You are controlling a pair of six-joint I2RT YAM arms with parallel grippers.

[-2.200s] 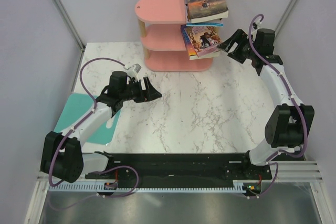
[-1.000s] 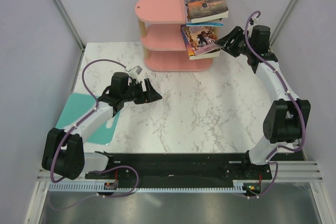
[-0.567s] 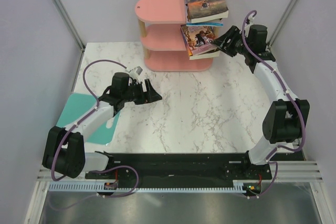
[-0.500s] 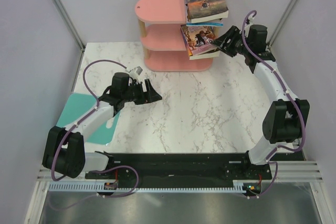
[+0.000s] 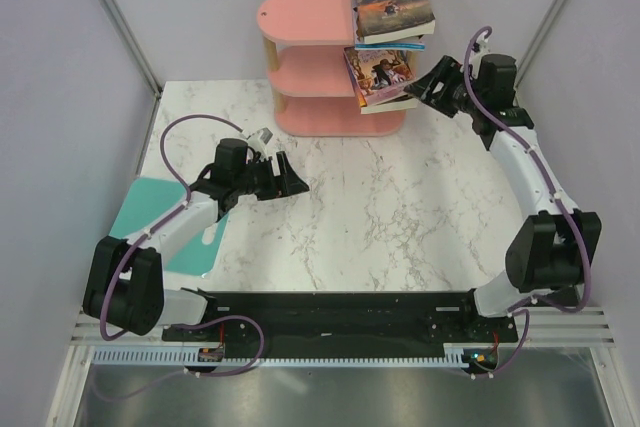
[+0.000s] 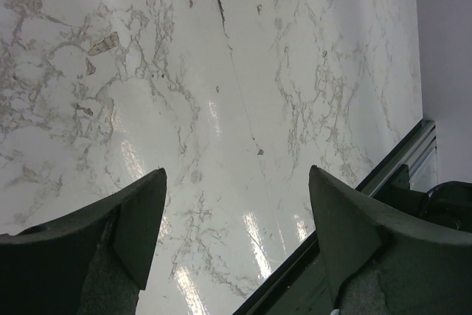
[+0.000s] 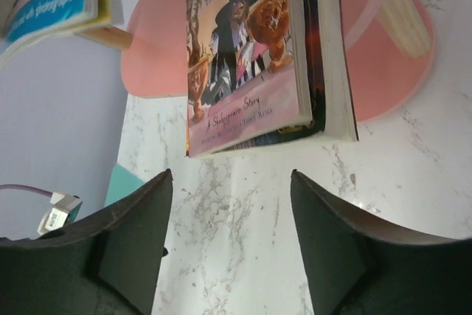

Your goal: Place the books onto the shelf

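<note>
Nearly done bar a nudge inward, I judge — "A Tale of Two Cities" [image 5: 392,2] lies atop the shelf [image 5: 305,17], the picture-covered book [image 5: 382,75] on a middle-tier stack, both overhanging rightward — the right tool [image 5: 432,83] gaping empty beside that stack, the left tool [image 5: 291,183] wide over the table [image 5: 400,207].

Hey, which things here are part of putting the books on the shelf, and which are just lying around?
Part of the job:
pink shelf
A Tale of Two Cities, on the top tier
picture-covered book, on the middle tier

Just lying about:
teal board, far left, under the left arm
</note>
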